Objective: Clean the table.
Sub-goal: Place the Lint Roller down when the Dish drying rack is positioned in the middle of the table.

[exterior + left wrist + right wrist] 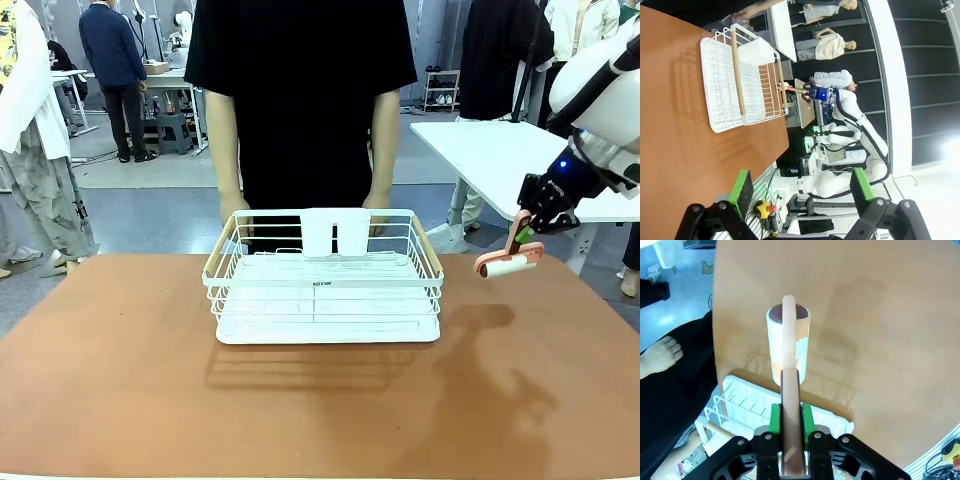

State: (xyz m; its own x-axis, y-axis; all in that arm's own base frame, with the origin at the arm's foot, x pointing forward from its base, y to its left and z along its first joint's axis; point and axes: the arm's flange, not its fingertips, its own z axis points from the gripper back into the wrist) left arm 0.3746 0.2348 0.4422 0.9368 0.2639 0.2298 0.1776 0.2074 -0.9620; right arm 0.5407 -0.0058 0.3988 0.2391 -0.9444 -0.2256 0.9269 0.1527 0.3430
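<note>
The reddish-brown worktop (120,400) fills the near part of the front view, its near half bare apart from shadows. On it, near the far edge and about at the middle, stands a white wire rack (325,290) with pale wooden rails along its two short sides and a small white cup-like holder (335,232) hung on its far wall. A person (300,90) in a black shirt stands just behind the worktop's far edge, one hand at each far corner of the rack.

At the right of the front view the right arm comes in from above, its wrist bent downward and toward the middle. The right hand (524,232) hangs in the air above the worktop's far right part, well apart from the rack. Its green pads (774,419) are pressed against the pink handle of a lint roller (508,262), pinching it. In the right wrist view the handle runs straight out between the fingers to the white roll (788,347), whose paper looks partly torn, with the worktop below and the rack's corner at the lower left.

In the left wrist view the left hand (802,186) has its two fingers spread wide with nothing between them, held off past the edge of the worktop, the rack farther along the surface.
</note>
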